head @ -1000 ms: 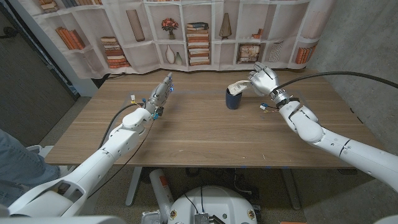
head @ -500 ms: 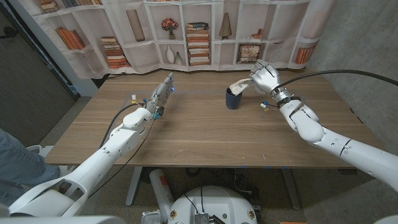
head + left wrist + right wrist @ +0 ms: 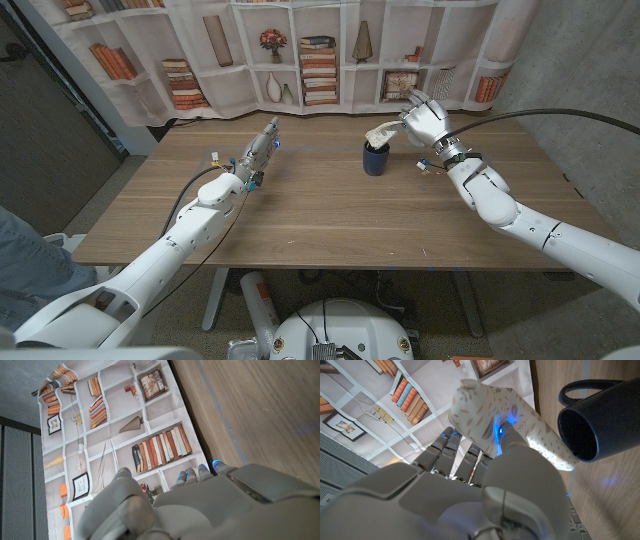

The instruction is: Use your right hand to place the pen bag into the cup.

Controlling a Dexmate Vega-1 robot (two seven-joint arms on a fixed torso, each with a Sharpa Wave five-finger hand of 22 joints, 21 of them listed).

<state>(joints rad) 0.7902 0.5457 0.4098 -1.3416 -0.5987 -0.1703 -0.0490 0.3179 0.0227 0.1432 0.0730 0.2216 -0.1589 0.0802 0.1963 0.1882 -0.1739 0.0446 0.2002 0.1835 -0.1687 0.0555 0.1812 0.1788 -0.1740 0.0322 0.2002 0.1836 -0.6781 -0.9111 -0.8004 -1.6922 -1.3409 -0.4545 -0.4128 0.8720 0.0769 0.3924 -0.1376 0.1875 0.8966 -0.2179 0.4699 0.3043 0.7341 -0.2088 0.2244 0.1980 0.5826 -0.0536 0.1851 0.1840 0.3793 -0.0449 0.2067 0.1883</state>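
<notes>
My right robot hand (image 3: 424, 122), gripping the pen bag (image 3: 384, 132), has lifted it higher over the cup (image 3: 375, 158); its low end now meets the rim, ready to slide in.

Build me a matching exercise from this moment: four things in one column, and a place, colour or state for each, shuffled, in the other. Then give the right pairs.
Things:
1. pen bag
2. cup
3. left hand
4. right hand

States:
A. dark blue, upright on the table
B. holds nothing, fingers pointing toward the backdrop
C. pale and patterned, lower end at the cup's mouth
D. grips the pen bag

Pairs: 1-C, 2-A, 3-B, 4-D
</notes>
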